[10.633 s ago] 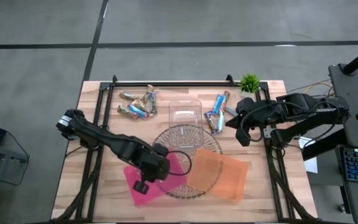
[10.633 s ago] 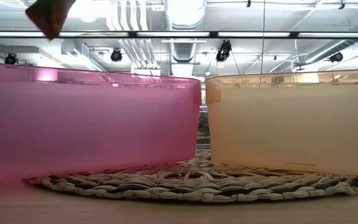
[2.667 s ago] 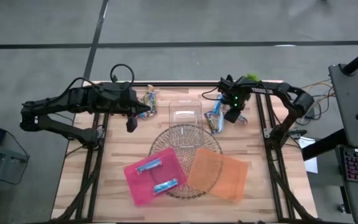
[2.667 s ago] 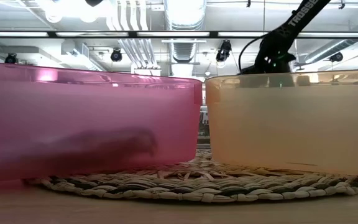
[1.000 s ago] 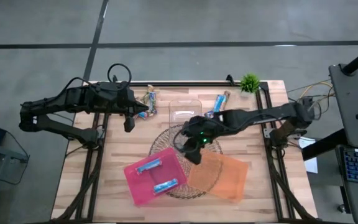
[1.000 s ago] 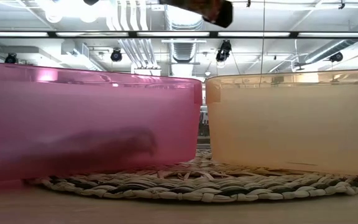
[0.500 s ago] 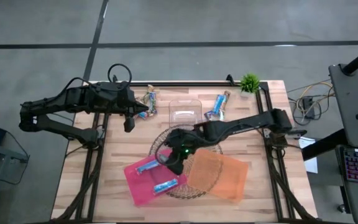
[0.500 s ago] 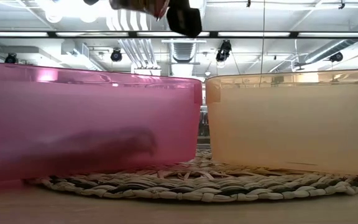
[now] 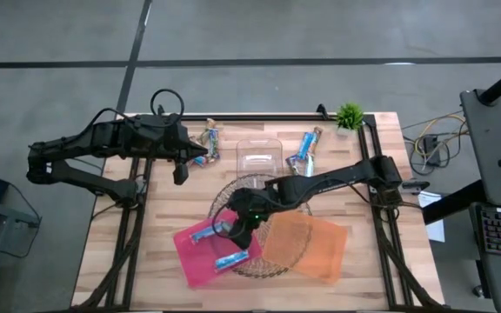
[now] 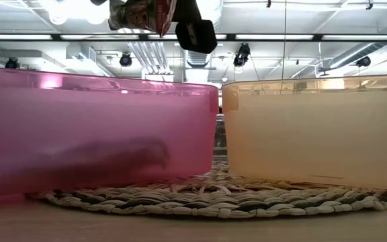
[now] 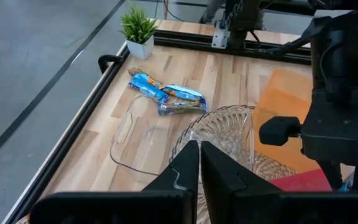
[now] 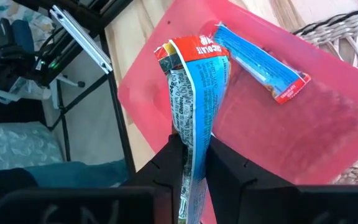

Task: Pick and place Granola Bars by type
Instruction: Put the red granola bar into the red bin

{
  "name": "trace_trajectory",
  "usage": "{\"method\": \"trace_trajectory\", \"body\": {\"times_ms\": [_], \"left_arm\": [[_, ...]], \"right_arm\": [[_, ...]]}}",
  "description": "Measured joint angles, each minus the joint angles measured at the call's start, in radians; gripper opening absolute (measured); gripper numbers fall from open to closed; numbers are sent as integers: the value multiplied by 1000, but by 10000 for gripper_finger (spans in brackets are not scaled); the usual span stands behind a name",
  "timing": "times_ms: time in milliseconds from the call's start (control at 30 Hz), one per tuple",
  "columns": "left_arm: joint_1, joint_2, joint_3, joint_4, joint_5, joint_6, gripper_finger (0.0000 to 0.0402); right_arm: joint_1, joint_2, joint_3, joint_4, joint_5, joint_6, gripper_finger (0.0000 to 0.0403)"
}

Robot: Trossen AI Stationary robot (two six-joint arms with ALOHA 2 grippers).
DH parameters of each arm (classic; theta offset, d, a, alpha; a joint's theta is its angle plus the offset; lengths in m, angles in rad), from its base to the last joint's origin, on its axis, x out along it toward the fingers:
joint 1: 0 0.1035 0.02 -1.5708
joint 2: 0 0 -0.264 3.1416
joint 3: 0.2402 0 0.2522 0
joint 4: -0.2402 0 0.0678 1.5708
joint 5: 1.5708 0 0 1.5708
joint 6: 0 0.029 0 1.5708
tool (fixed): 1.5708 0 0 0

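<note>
Granola Bars: one light blue bar (image 12: 194, 93) hangs clamped in the right gripper's (image 9: 233, 233) fingers above the pink tray (image 12: 328, 137), two lie below them, while the left gripper's (image 11: 199, 163) fingers rest together over the counter (image 9: 159, 204).

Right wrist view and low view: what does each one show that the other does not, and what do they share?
Only the right wrist view shows a second blue bar lying flat in the pink tray.

Only the low view shows the orange tray and the ceiling.

Both show the held bar above the pink tray.
</note>
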Motion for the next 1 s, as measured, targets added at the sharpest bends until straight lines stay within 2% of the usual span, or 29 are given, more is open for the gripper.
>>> {"method": "trace_trajectory", "body": {"times_ms": [800,1000], "left_arm": [[0,0,0,0,0,0,0],[0,0,0,0,0,0,0]], "right_arm": [[0,0,-2,1,3,-5,52],[0,0,-4,1,2,2,85]]}}
